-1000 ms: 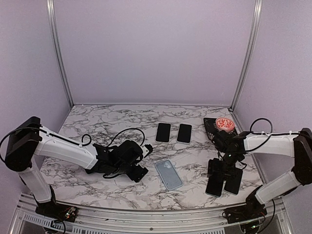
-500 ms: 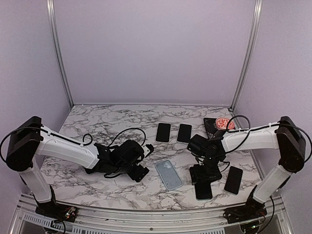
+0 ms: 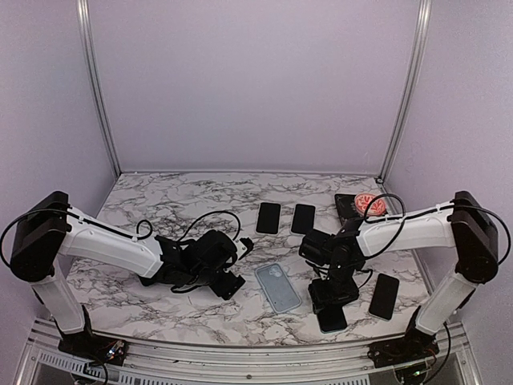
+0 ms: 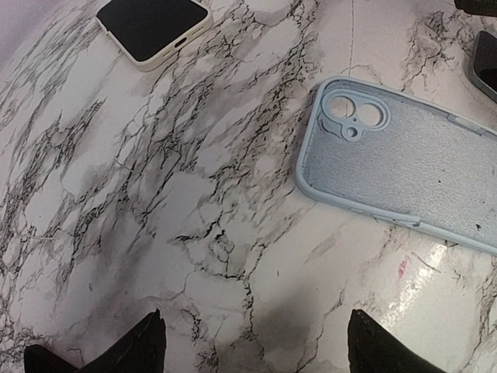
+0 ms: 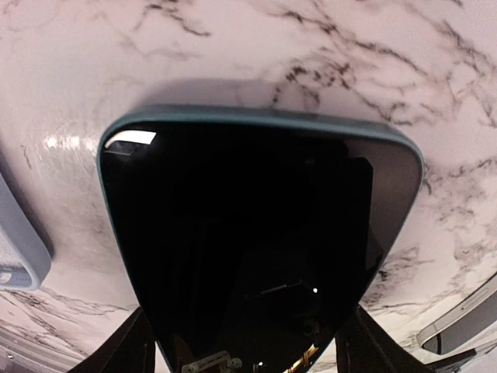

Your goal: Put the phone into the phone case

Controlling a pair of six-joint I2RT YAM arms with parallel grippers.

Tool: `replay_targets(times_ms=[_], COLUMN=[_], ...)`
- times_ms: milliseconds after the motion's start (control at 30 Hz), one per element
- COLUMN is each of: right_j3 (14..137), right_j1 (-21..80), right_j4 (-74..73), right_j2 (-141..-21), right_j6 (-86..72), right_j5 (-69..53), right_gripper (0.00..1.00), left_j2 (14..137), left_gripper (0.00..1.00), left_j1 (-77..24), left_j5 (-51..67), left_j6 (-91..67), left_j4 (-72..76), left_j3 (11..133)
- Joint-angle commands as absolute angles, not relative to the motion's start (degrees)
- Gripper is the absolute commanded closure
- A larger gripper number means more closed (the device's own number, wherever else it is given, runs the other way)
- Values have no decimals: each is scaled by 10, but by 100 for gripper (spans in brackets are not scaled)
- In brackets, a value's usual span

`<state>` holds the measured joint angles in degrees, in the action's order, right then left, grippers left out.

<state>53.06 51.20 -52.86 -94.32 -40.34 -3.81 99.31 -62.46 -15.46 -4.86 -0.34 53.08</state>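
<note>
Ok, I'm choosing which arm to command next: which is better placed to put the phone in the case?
Right. The right gripper holds the phone, just beside the phone case. The left gripper is open and empty on the case's other side; it could perhaps steady the case.

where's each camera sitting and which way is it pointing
Top external: above and behind, looking down on the table; left arm and right arm show.
Left wrist: on left end effector, facing down at phone case; fingertips show.
Right wrist: on right end effector, facing down at gripped phone; fingertips show.
Shared: all three show the phone case.
</note>
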Motion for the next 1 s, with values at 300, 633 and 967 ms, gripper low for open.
replay_targets(times_ms=[300,633,967], right_j3=[617,646,631], right_j1=[514,582,641], right_j4=[-546,-340,-283], right_j2=[-929,-876,-936], right_j6=[-367,-343,-331], right_j5=[43,132,186], right_gripper=[61,74,75], left_j2=[998,971,924], left_gripper=[20,20,20], left_j1=[-622,-572,-554], left_j5=[-109,-131,-163], left_j6=[-10,-101,-150], left_j4=[-29,-22,13], left_j3=[525,514,477])
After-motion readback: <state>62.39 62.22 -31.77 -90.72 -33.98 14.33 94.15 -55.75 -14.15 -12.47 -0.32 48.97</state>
